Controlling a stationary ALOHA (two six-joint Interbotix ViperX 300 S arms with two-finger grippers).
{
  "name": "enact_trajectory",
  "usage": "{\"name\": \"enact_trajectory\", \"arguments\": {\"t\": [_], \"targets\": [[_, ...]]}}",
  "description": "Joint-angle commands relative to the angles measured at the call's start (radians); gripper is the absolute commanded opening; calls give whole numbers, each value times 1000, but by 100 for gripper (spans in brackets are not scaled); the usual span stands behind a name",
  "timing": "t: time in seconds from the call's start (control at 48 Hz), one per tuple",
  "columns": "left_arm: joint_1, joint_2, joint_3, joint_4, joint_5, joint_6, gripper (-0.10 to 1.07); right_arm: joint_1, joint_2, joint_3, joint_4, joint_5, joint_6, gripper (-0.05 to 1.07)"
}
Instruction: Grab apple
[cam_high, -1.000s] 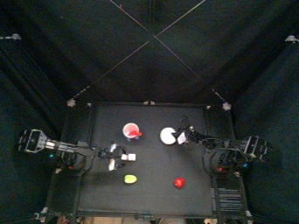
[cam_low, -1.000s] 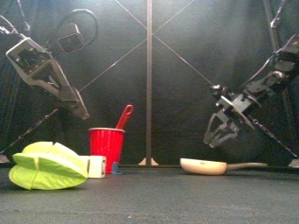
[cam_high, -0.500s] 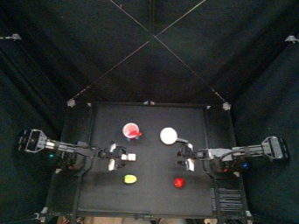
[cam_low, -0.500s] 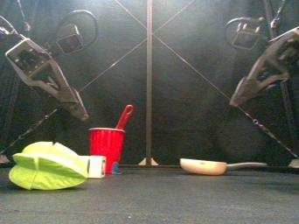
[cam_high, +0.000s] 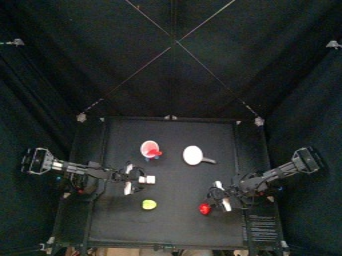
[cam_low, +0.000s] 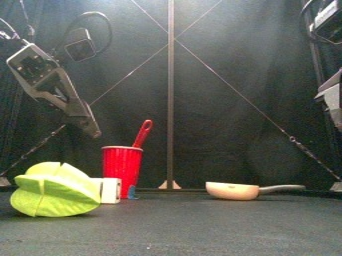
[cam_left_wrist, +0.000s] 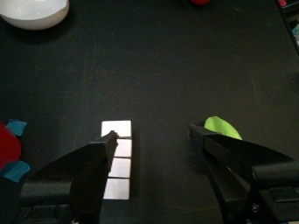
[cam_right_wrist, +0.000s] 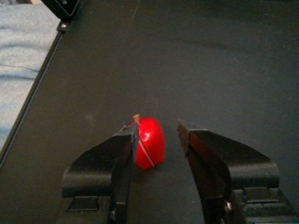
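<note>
The apple (cam_right_wrist: 149, 143) sits just beyond the tips of the right gripper (cam_right_wrist: 156, 131), which is spread wide, not squeezing. The left arm is far.

The right arm is reaching in from the right side toward the table's front edge — its gripper (cam_right_wrist: 156, 144) is sitting low over the surface near the front right, jaws parted. In the top view that gripper (cam_high: 214, 204) is angling down and inward from the wrist. The left arm is hanging at the left side of the table, its gripper (cam_left_wrist: 152, 144) held above the surface with jaws wide apart — in the front view the arm (cam_low: 54, 85) is slanting downward.
</note>
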Motion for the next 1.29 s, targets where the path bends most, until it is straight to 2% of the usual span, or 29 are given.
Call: {"name": "enact_trajectory", "arguments": {"t": [0.0,0.188,0.292,0.458,0.75,0.958,1.271], "targets": [[2,0,-11,-3,-9,2,98,5,37,-21,18,-18,0,79],[2,0,-9,-3,-9,0,98,9,107,-40,107,-25,2,83],[3,0,-8,-5,-9,0,98,23,129,-57,143,-21,-2,92],[3,0,-8,-5,-9,0,98,44,141,-69,132,-20,-3,105],[2,0,-8,-5,-9,0,98,71,199,-67,49,-14,-6,104],[2,0,-8,-5,-9,0,98,61,287,-87,-5,-12,-3,104],[3,0,-8,-5,-8,0,98,25,371,-124,-15,-12,-8,101]]}}
